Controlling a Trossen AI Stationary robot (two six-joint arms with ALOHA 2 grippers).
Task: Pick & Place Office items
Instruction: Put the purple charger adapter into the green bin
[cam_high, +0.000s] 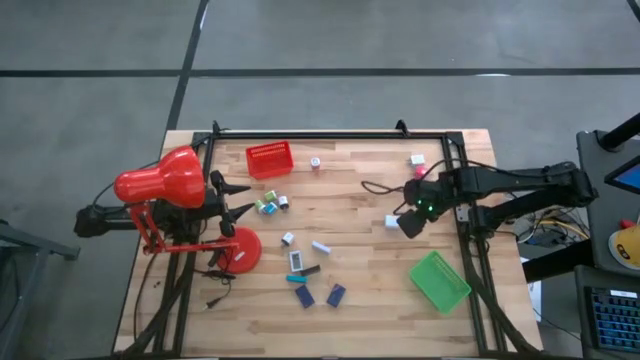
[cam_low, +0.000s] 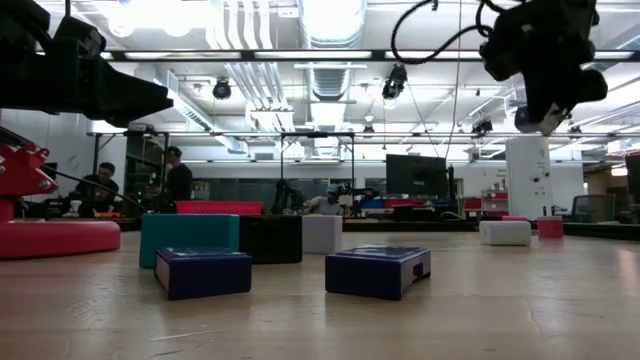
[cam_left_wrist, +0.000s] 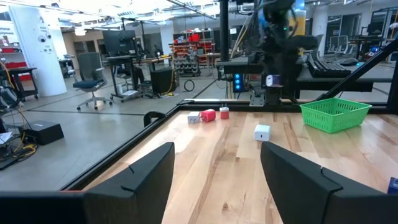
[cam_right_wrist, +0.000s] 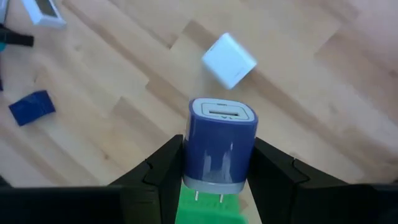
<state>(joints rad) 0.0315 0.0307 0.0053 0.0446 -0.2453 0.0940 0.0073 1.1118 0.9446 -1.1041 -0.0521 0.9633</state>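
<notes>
My right gripper (cam_high: 410, 222) hangs above the table's right half, pointing steeply down, shut on a blue plug-in charger block (cam_right_wrist: 222, 142). A white cube (cam_right_wrist: 229, 60) lies on the wood just beyond it, and the green tray (cam_high: 438, 280) lies nearer the front edge. Several other small office items (cam_high: 305, 262) lie scattered mid-table, among them two navy blocks (cam_low: 378, 268). My left gripper (cam_left_wrist: 217, 180) waits open and level at the table's left side, by the red lamp (cam_high: 160, 185), with nothing between its fingers. My right gripper pinches the charger block by its two opposite side walls (cam_right_wrist: 191, 155), one finger (cam_right_wrist: 163, 169) on each side. The fingers come from above, slanting down. The block is lifted clear of the table, its socket face (cam_right_wrist: 222, 112) turned partly up to the wrist and its prongs toward the green tray.
A red tray (cam_high: 268, 160) stands at the far edge left of centre. Small pieces (cam_high: 417, 159) lie near the far right corner. The lamp's round red base (cam_high: 240, 250) sits front left. A black frame rail (cam_high: 330, 136) runs round the table.
</notes>
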